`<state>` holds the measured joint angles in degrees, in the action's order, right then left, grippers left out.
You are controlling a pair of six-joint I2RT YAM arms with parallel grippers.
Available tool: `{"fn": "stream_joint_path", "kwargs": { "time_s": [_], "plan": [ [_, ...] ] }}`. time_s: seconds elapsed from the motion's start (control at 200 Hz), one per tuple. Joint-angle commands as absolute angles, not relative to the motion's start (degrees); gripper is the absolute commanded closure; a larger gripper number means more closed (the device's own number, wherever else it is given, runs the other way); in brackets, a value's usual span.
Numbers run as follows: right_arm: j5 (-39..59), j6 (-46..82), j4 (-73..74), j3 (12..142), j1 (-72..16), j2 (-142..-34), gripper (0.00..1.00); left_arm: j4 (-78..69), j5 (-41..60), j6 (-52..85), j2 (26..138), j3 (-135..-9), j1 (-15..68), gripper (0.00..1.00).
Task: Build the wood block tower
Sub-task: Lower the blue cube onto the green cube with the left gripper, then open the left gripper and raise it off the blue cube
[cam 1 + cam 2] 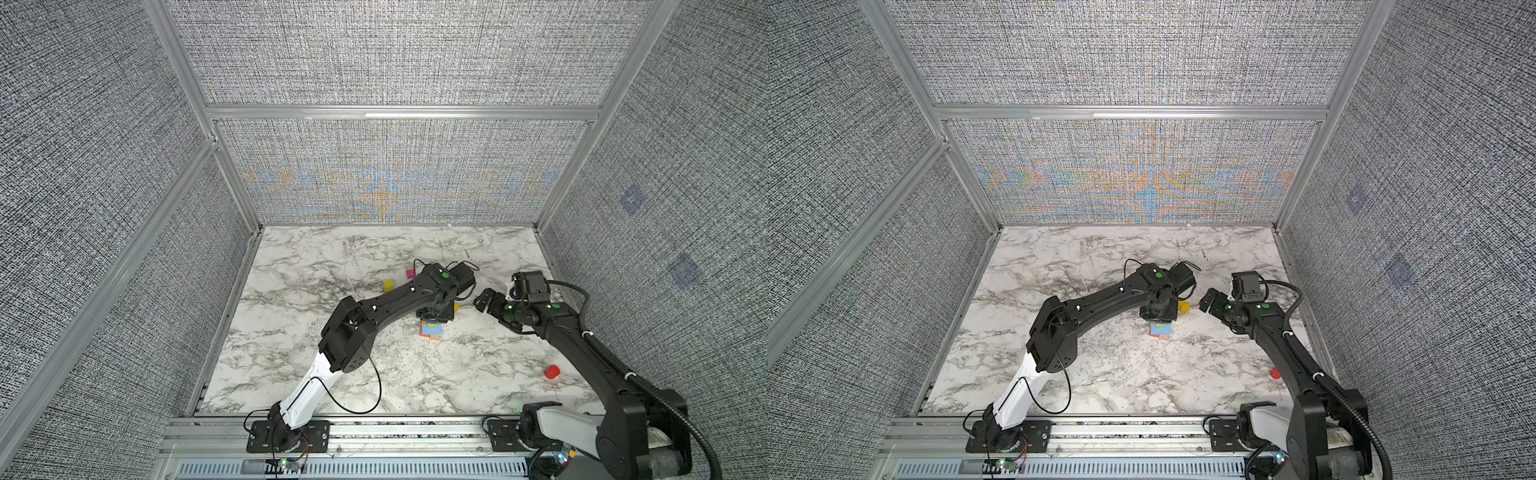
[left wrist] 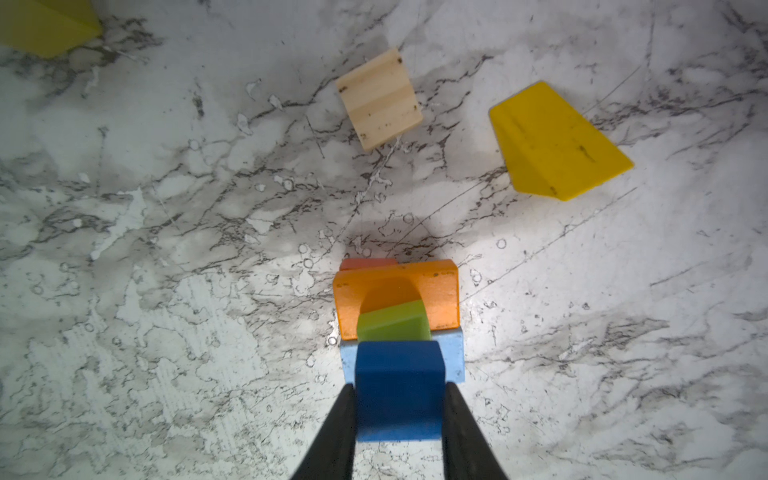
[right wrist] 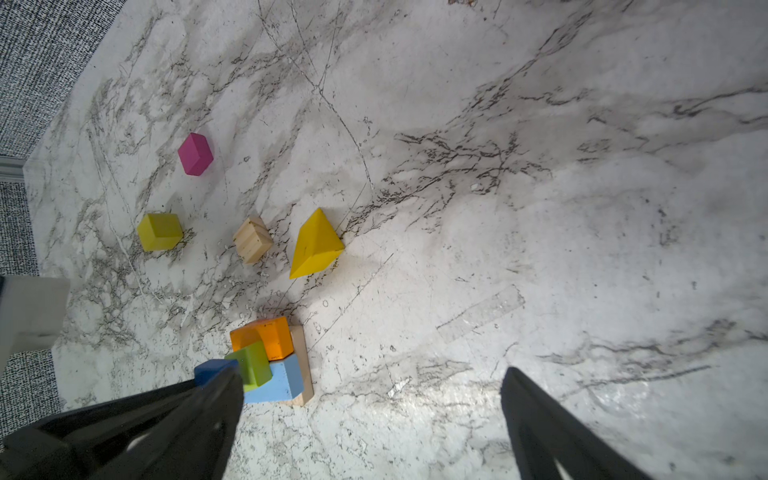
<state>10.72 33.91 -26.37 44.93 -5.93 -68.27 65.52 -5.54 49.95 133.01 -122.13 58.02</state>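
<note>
Over the middle of the marble tabletop (image 1: 316, 266), the left gripper (image 2: 399, 388) points straight down and holds a dark blue block (image 2: 397, 370) by two opposite sides, with its jaws narrow around it. I think it holds the block this way so that the flat bottom face can come down level on the tower (image 1: 432, 330).

The tower stands directly under this gripper. It has a flat tan brick (image 3: 301, 365) lowest, then a light blue brick (image 2: 455, 357) beside an orange arch block (image 2: 440, 291), and a green block (image 2: 392, 324) on top, turned a little against the bricks below. Whether the blue block already touches the green one, I cannot tell.

The left arm reaches from its base at the front edge across the table, with the elbow raised and the wrist bent down over the stack. The right arm stands to the right of the tower, well apart from it, and the right gripper (image 3: 370, 382) is wide and empty, probably waiting so as not to disturb the stack.

Loose pieces lie behind the tower: a tan cube (image 3: 252, 240), a yellow wedge (image 3: 316, 245), a yellow-green cube (image 3: 159, 231) and a magenta cube (image 3: 195, 153). A red piece (image 1: 552, 372) lies near the right arm.
</note>
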Motion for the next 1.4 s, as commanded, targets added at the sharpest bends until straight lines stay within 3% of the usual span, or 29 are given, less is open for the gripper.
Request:
{"fn": "stream_joint_path", "kwargs": {
  "time_s": [0.0, 0.84, 1.04, 1.396],
  "plan": [
    [10.72, 33.84, -26.21, 44.91, -5.92, -68.2, 0.01, 65.69, -5.98, 50.09, 133.76, -123.36, 57.95, 0.68],
    [11.96, 33.47, -25.85, 44.81, -5.95, -68.47, 0.01, 65.26, -5.71, 50.17, 134.12, -122.7, 57.9, 0.62],
    [12.08, 33.39, -25.78, 44.76, -5.97, -68.59, 0.01, 65.21, -5.71, 49.97, 134.17, -122.94, 57.92, 0.52],
    [14.95, 31.03, -24.51, 44.75, -6.01, -68.69, 0.01, 65.2, -8.09, 47.96, 130.92, -122.53, 57.84, 0.16]
  ]
}}
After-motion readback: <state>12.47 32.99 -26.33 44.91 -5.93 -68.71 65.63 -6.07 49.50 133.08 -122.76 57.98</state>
